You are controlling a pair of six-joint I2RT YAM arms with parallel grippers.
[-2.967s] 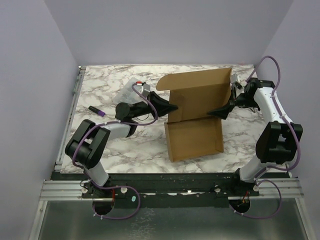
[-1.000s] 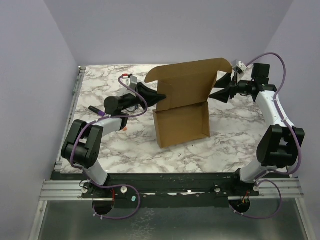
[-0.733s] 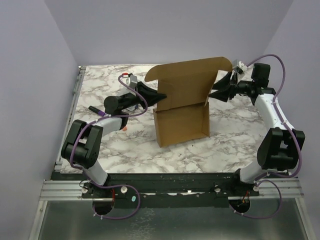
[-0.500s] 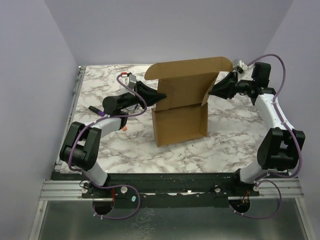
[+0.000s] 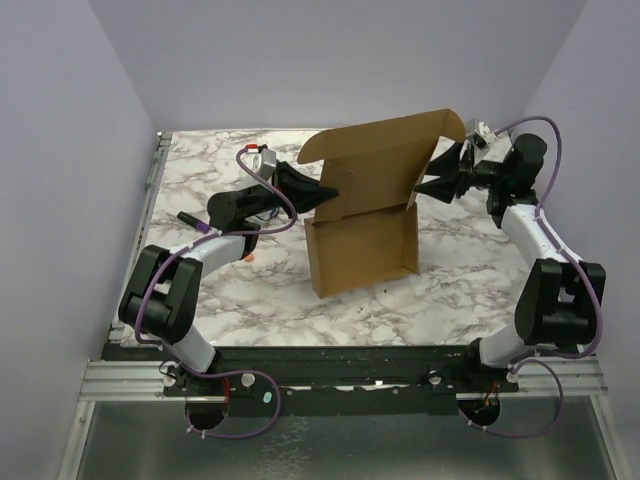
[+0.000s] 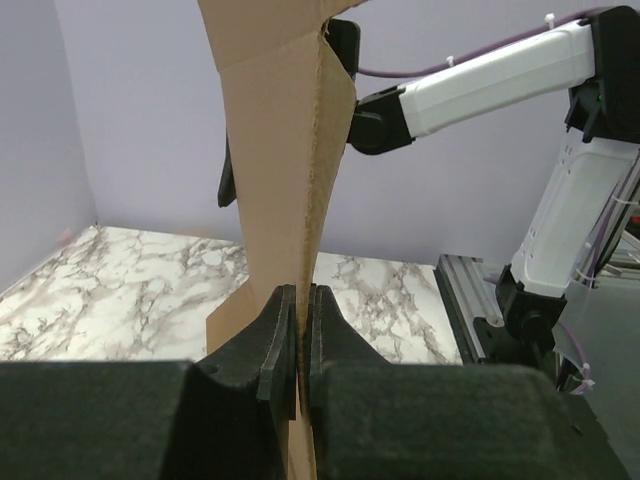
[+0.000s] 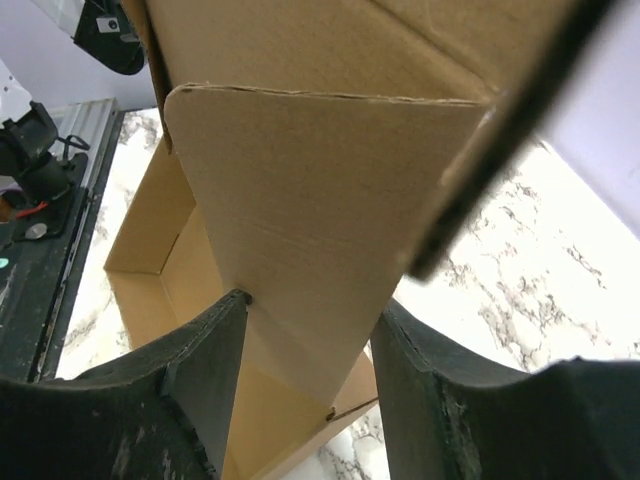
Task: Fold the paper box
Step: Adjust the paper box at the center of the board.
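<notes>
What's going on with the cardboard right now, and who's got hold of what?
Both arms are on the paper box, which is only part-folded. Its tray hangs above the marble table and the lid panel stands upright behind it. The left gripper is shut on the lid's left edge. The right gripper is at the lid's right side flap, jaws open on either side of it, not clamped. The lid is not closed.

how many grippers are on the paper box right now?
2. Left gripper is shut on the paper box's upright panel at its left edge; right gripper is at the right-side flap, jaws apart either side of it.
</notes>
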